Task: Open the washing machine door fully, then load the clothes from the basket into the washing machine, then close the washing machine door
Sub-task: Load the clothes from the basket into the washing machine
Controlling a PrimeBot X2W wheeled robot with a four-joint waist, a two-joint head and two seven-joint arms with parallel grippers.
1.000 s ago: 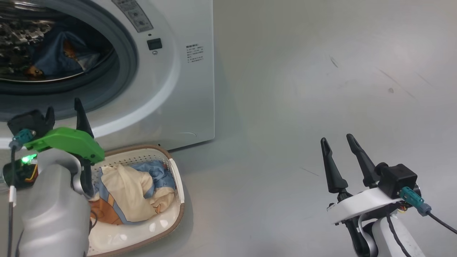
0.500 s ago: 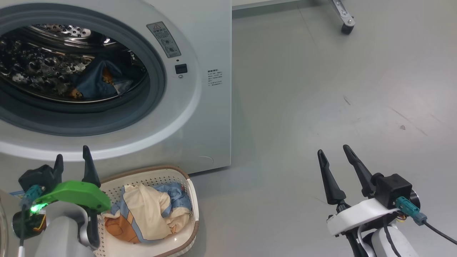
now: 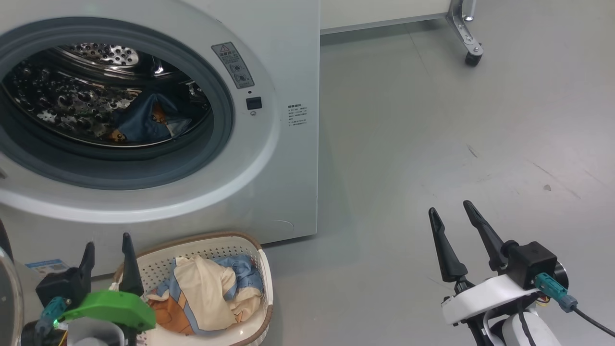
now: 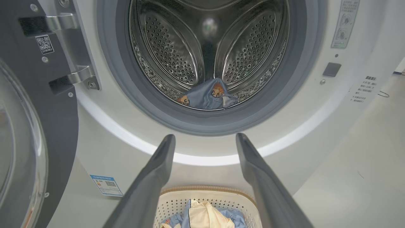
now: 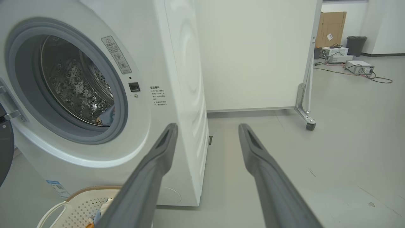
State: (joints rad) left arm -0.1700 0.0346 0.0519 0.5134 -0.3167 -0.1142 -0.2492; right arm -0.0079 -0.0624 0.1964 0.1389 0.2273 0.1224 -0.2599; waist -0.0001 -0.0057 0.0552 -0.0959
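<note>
The washing machine [image 3: 269,158] stands with its door [image 4: 19,126] swung open to the left, the door's edge [image 3: 7,298] at the lower left of the head view. One blue piece of the clothes [image 3: 144,122] lies in the steel drum [image 4: 205,96]. More clothes [image 3: 206,298], cream and light blue, fill the basket [image 3: 262,274] on the floor before the machine. My left gripper [image 3: 107,240] is open and empty at the basket's left end, pointing at the drum [image 4: 205,135]. My right gripper [image 3: 449,206] hangs open and empty over bare floor to the right [image 5: 207,125].
A white partition on a castor foot [image 3: 473,60] stands behind and right of the machine. Far off to the right are a cardboard box [image 5: 332,25] and cabled equipment [image 5: 359,66] on the floor. A blue label sticker [image 4: 106,184] marks the machine's lower front.
The head camera has tilted up, so the machine and basket sit lower in the picture. My left gripper has drawn back from the drum opening. Both grippers stay open.
</note>
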